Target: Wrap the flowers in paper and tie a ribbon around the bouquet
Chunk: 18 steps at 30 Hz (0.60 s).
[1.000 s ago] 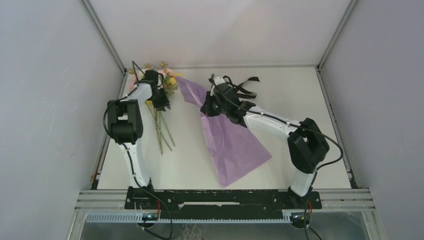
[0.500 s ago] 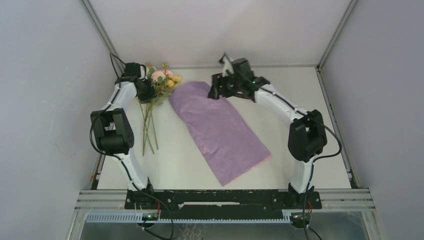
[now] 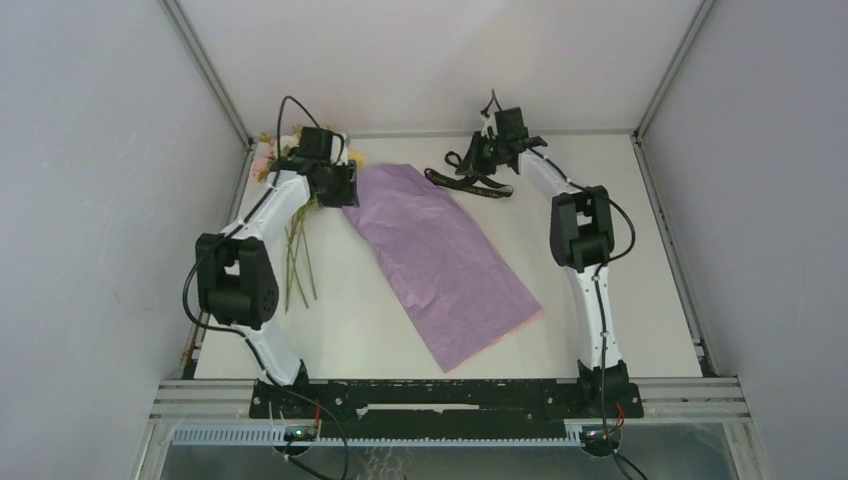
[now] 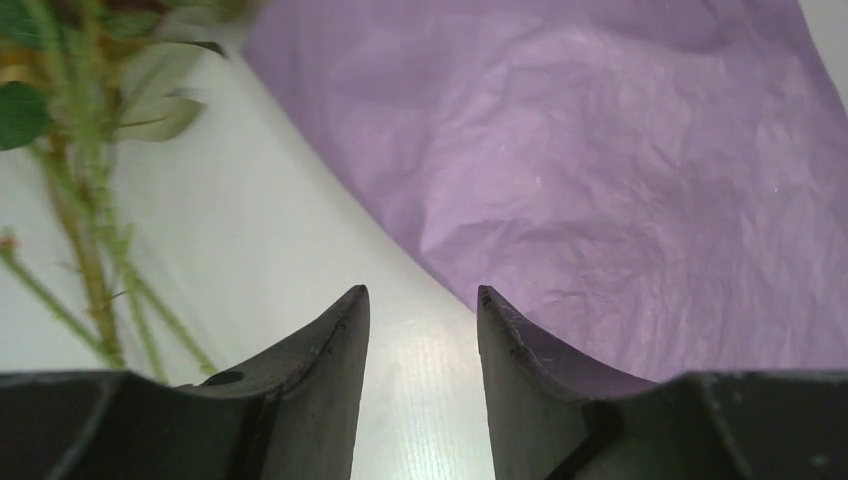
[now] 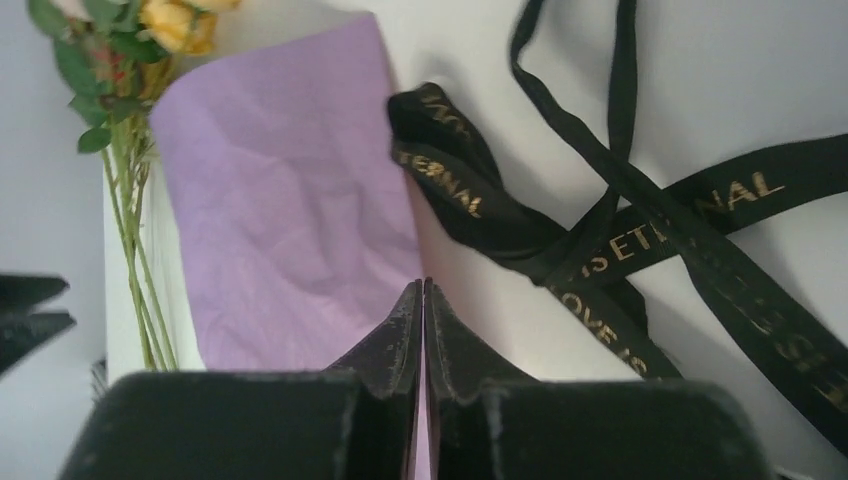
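The paper point(image 3: 440, 250) lies flat and lilac across the middle of the table, also showing in the left wrist view point(image 4: 620, 170) and the right wrist view point(image 5: 290, 220). The flowers point(image 3: 293, 250) lie to its left, blooms toward the far corner, with thin stems point(image 4: 85, 250) and yellow blooms point(image 5: 175, 25). The black ribbon point(image 3: 470, 184) with gold lettering point(image 5: 640, 240) lies looped to the right of the paper's far end. My left gripper point(image 3: 340, 190) point(image 4: 422, 295) is open over bare table at the paper's far left edge, holding nothing. My right gripper point(image 3: 476, 160) point(image 5: 422, 285) is shut and empty beside the ribbon.
The white table point(image 3: 360, 330) is boxed in by grey walls, with metal rails along the left edge point(image 3: 232, 200) and right edge point(image 3: 665, 230). A back rail point(image 3: 420, 133) runs just behind the flowers and ribbon. The arm bases stand on the black bar point(image 3: 440, 395).
The paper, lifted by my right gripper a second ago, now lies flat. My right gripper let go, moved to the far edge by the ribbon and shut. My left gripper left the flowers for the paper's corner.
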{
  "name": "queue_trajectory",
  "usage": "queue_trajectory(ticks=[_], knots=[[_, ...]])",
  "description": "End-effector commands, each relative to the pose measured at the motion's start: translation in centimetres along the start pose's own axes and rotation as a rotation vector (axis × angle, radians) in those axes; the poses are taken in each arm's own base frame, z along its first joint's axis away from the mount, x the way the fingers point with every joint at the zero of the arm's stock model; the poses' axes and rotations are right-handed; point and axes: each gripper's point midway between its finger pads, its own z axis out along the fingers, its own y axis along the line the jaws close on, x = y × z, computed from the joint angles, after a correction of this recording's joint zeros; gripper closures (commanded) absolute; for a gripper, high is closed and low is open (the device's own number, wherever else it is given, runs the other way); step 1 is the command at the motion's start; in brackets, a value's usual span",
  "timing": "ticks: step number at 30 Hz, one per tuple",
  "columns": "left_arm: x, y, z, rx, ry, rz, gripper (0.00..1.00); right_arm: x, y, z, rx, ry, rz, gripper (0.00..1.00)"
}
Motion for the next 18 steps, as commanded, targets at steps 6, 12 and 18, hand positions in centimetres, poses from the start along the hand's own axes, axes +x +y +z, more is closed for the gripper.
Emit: queue_trajectory(ticks=[6,12,18], knots=[[3.1,-0.3,3.6,-0.008,0.134,0.025,0.51,-1.3,-7.9,2.1,0.169,-0.084,0.395,1.00],[3.9,-0.4,5.3,-0.003,0.177,0.014,0.52,-0.8,-14.7,-3.6,0.316,-0.175,0.544,1.00],[2.8,-1.5,7.2,0.003,0.176,0.030,0.52,-0.1,-21.7,-12.4,0.391,-0.327,0.732,1.00]])
